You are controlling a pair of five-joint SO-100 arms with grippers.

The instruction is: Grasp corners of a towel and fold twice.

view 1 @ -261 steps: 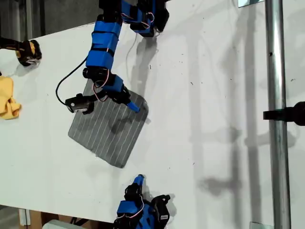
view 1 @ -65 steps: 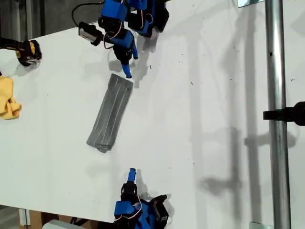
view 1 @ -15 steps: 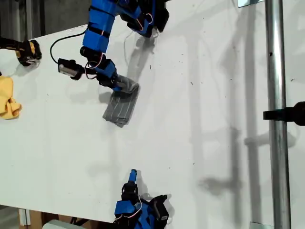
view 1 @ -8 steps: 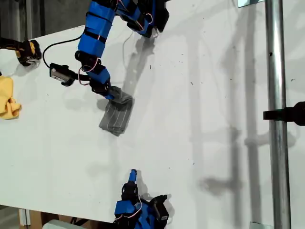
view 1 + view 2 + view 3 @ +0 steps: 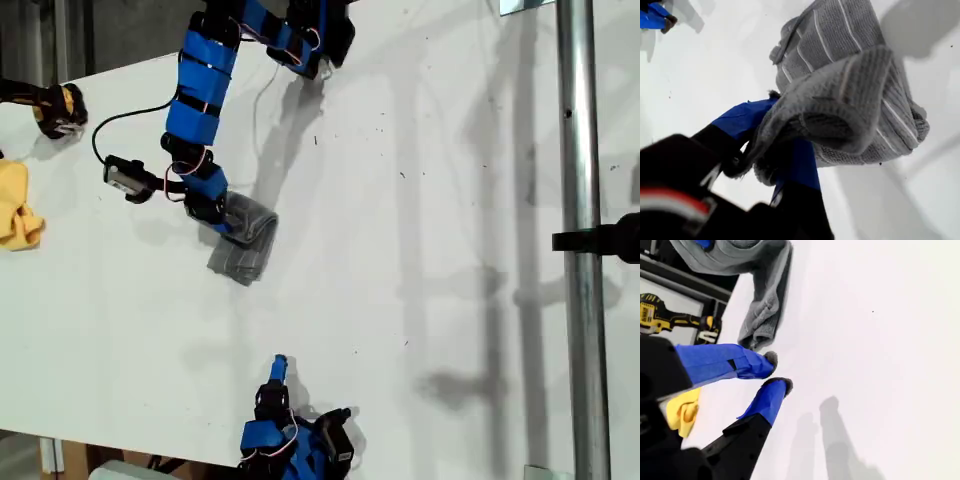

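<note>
The grey striped towel (image 5: 247, 255) lies bunched into a small folded bundle on the white table, left of centre in the exterior view. My first gripper (image 5: 228, 225) reaches down from the far edge and is shut on a fold of the towel (image 5: 840, 85). The cloth drapes over my first gripper (image 5: 772, 135) and hides which of the corners it holds. My second gripper (image 5: 280, 365) rests near the table's near edge, apart from the towel (image 5: 765, 305). My second gripper (image 5: 778, 371) is open by a narrow gap, with nothing in it.
A yellow cloth (image 5: 15, 212) and a yellow-and-black drill (image 5: 55, 108) sit at the exterior view's left edge. A metal pole (image 5: 580, 240) with a black clamp (image 5: 605, 240) runs down the exterior view's right. White table (image 5: 420, 200) spreads between the towel and the pole.
My first gripper has carried the gripped towel end down and leftward in the exterior view, over the rest of the cloth, and the bundle is more compact. My second gripper has not moved.
</note>
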